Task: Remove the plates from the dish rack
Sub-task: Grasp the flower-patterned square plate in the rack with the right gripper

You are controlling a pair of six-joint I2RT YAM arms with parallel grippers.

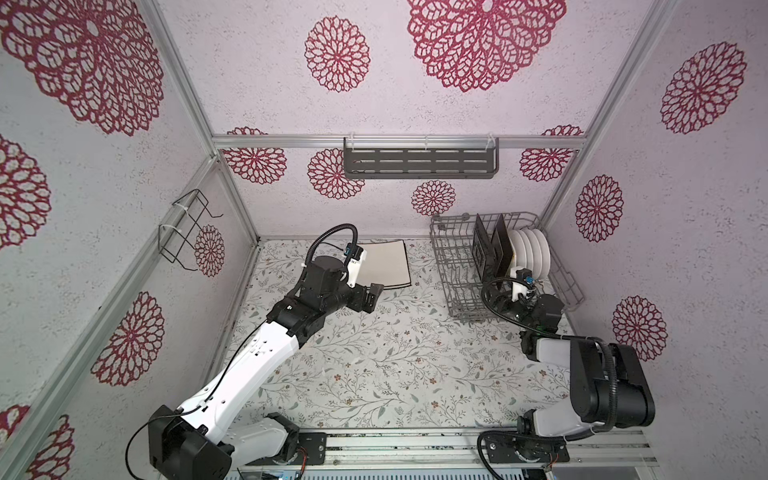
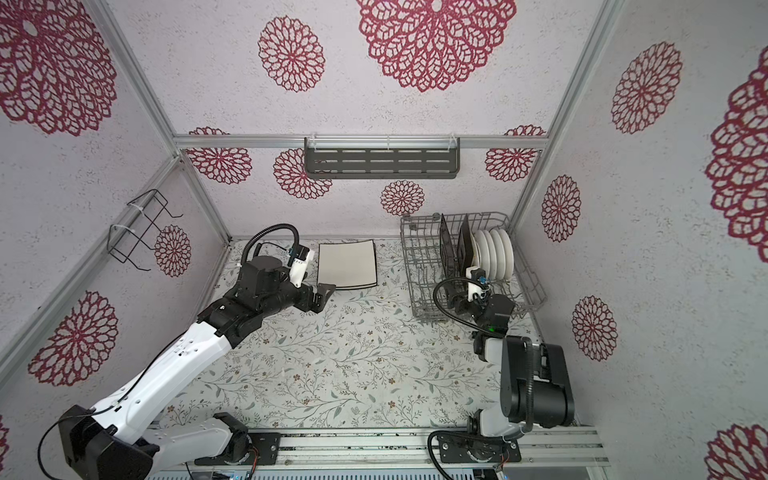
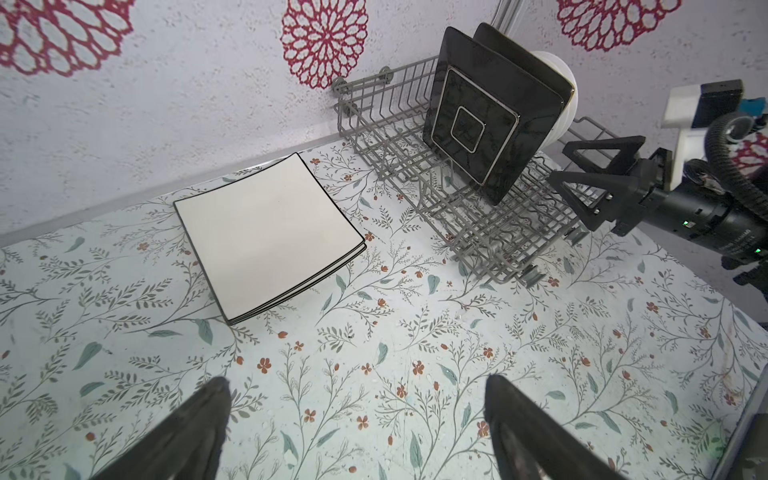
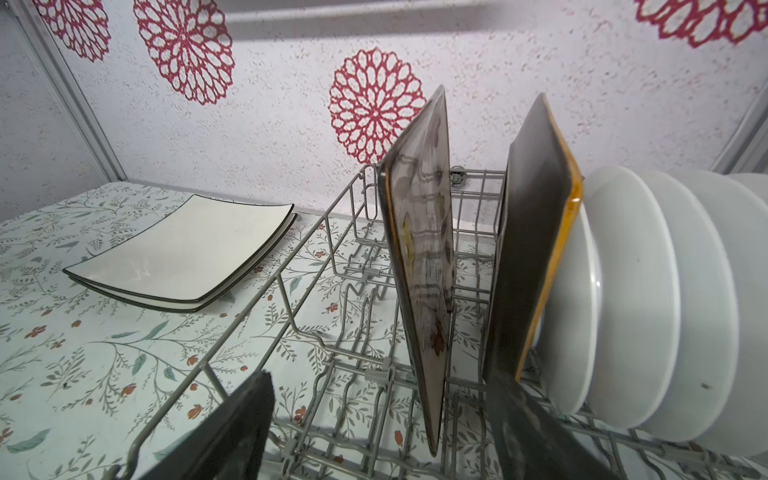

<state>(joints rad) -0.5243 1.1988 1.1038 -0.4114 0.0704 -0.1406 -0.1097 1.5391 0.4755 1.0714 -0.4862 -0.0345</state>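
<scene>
The grey wire dish rack [image 1: 453, 266] [image 2: 419, 270] stands at the back right. Two black square plates [image 1: 484, 247] [image 4: 419, 249] stand upright in it, with several round white plates [image 1: 532, 249] [image 4: 648, 291] to the right of them. Two cream plates [image 1: 386, 264] [image 3: 266, 232] lie stacked flat on the table at the back middle. My right gripper [image 4: 378, 395] [image 1: 500, 299] is open inside the rack, its jaws either side of the nearer black plate's lower corner. My left gripper [image 3: 357, 384] [image 1: 372, 297] hangs open and empty just in front of the cream stack.
A dark slotted shelf [image 1: 419, 160] hangs on the back wall. A small black wire holder [image 1: 183, 228] is fixed to the left wall. Walls close in the floral table [image 1: 395, 357] on three sides, and the rack sits close to the right wall.
</scene>
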